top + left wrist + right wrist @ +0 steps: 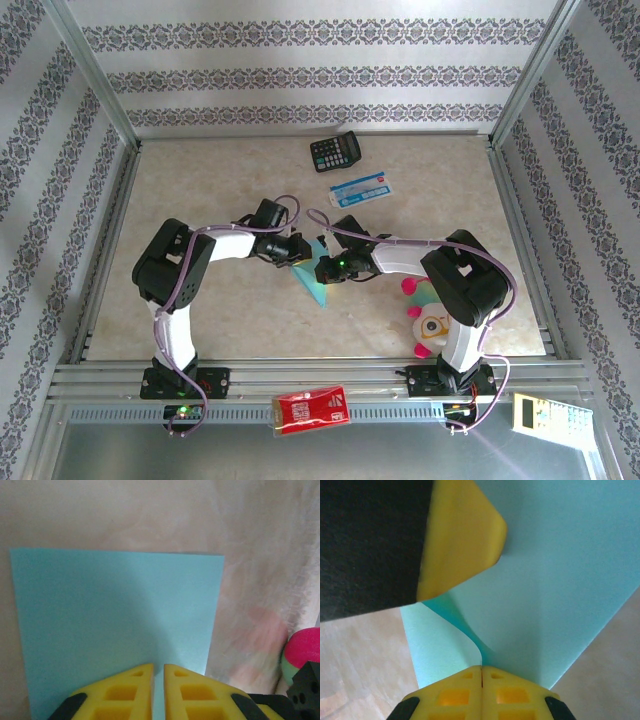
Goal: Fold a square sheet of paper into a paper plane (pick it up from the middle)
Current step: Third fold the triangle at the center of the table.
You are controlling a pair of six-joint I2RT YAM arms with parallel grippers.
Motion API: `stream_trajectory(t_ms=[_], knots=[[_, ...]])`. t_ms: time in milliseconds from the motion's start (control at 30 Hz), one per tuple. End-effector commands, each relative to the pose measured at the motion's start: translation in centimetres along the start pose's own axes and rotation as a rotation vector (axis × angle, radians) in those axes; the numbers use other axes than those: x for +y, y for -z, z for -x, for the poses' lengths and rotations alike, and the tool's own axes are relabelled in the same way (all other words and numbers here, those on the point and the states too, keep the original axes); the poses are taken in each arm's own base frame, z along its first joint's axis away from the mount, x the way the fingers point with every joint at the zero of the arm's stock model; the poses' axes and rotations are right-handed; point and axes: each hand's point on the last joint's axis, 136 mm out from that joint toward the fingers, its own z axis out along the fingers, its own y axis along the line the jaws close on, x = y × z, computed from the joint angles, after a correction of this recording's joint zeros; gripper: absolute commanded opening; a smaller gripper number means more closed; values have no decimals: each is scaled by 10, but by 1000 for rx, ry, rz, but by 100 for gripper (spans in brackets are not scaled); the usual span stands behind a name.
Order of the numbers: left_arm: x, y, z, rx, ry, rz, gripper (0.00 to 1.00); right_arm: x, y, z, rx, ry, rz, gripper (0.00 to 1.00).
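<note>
Surveying the top external view first: both arms reach inward to the middle of the worktop [200, 190], where the left gripper [298, 252] and right gripper [325, 272] meet over the square sheet of paper [318, 285]. The sheet is bunched between them rather than lying flat. A black calculator [335, 152] sits near the far edge, a blue-and-white card [358, 188] just nearer, and a plush toy [425, 310] lies by the right edge beside the right arm. A red packet [312, 408] rests on the near rail, and its contents cannot be told. Left wrist view: the yellow jaws are drawn to a thin slit with turquoise showing in it, so they are judged to be slightly apart over the sheet, not pinching it. The rest of the sheet spreads smooth and uncreased ahead of them. Right wrist view: the right gripper's jaws are pressed fully together on a curled ridge of the sheet, with one layer bending up into them. A yellow finger [462, 540] of the left gripper bears on the same sheet just beyond. Assessment: the work is at the first centre fold, with the sheet lifted from its middle and no crease set. The next move calls for bringing the two halves edge to edge, evenly, then pressing the fold flat against the worktop without tearing.
</note>
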Motion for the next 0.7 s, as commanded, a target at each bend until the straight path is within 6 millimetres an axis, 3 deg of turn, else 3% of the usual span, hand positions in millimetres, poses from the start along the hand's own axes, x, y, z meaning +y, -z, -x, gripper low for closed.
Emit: stream_trajectory(t_ms=[0, 200, 667], knots=[[15, -4, -16, 77, -8, 47, 15, -7, 1, -10, 53, 0, -30, 1], [26, -7, -23, 99, -10, 69, 15, -5, 2, -6, 52, 10, -34, 1], [30, -10, -26, 107, -10, 69, 14, -5, 2, 1, 53, 21, -46, 1]])
